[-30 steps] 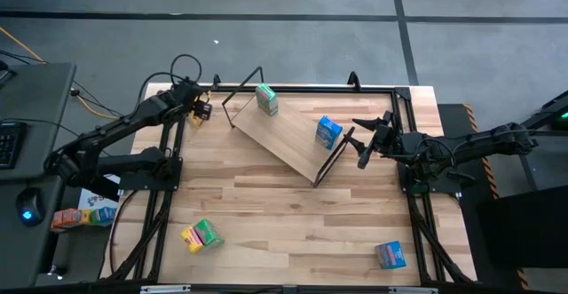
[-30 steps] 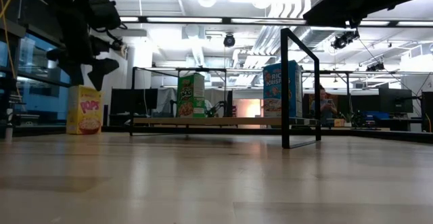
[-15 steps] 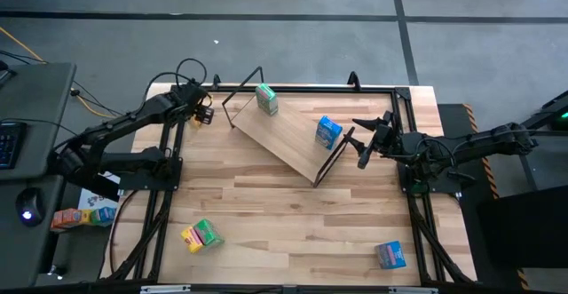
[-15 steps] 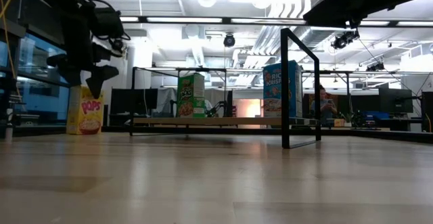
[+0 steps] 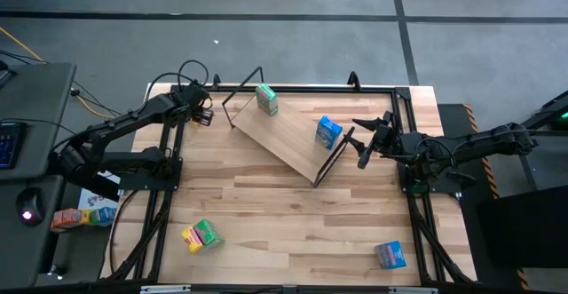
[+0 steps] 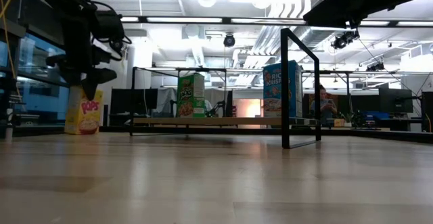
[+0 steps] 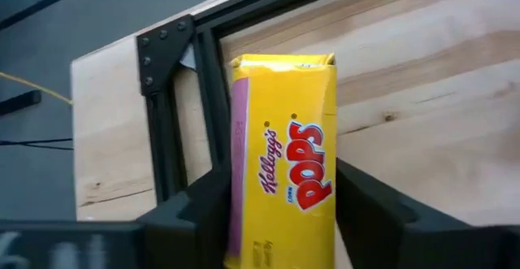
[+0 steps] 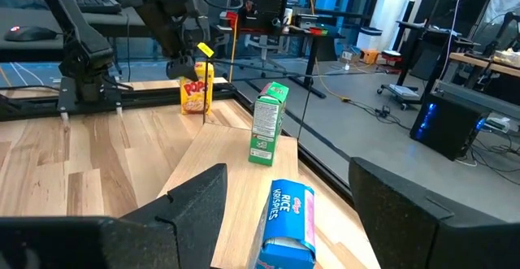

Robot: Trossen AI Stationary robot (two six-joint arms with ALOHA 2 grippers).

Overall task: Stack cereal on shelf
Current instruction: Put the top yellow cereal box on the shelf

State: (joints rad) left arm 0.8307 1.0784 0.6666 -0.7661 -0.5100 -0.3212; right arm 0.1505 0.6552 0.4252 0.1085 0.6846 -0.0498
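Observation:
A yellow cereal box (image 7: 284,155) stands at the table's far left corner (image 6: 82,110), base on the table and leaning slightly. My left gripper (image 6: 88,83) reaches down over its top and is shut on it (image 5: 201,109). The shelf (image 5: 284,134), a light wood board on black wire legs, lies slanted across the far middle. A green box (image 5: 266,99) and a blue box (image 5: 328,132) stand on it. My right gripper (image 5: 359,143) waits open and level off the shelf's right end, holding nothing (image 8: 288,188). My left gripper pinches the yellow box between its two fingers, one on the pink narrow side (image 7: 236,208) and one on the opposite narrow side (image 7: 333,196), at the box's upper end. The fingers (image 7: 203,216) slant down from above on the table's left. The box's base rests on the table.
A green and a yellow box (image 5: 201,234) lie together near the front left, and a blue box (image 5: 390,255) sits at the front right. Black frame rails (image 5: 169,152) run along both table sides. The table's middle and front centre are bare wood.
My left gripper has sunk a little onto the yellow box's top and drawn its fingers in against the box's sides. The box now leans slightly where it stood upright before. My right arm has kept still.

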